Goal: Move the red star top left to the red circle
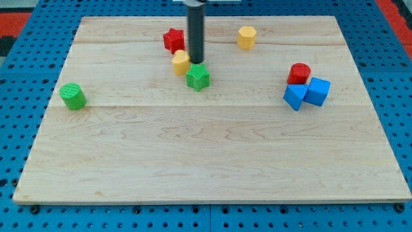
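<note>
Standing as a bare rod, no pincer to be seen, so nothing to tell of apart or together. My tip (pixel 196 62) resting on the counter (pixel 206 154), touching or just beside the green star (pixel 198 77) below it and the yellow block (pixel 181 62) to its left. Red star (pixel 173 40) sitting up and left of my tip, near. Red circle (pixel 299 73) lying well to the right, touching a blue triangle and a blue cube. Yellow hexagon (pixel 246 37) up-right; green cylinder (pixel 73 96) far left.
</note>
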Available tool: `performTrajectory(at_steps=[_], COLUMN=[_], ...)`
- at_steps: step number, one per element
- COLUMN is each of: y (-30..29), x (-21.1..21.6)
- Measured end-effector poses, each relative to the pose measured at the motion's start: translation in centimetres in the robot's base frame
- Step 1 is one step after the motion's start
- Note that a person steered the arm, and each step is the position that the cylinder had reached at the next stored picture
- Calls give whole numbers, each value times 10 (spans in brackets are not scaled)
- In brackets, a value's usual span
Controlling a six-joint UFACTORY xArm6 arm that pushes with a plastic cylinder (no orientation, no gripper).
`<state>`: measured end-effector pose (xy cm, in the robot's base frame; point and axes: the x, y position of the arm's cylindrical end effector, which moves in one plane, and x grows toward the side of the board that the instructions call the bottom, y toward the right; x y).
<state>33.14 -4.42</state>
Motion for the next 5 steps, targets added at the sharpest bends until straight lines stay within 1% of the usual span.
performTrajectory(at_steps=[1,2,3,4,5], y=[-37,-47,-120,-133,-114], x=[14,14,-2,-47,-70])
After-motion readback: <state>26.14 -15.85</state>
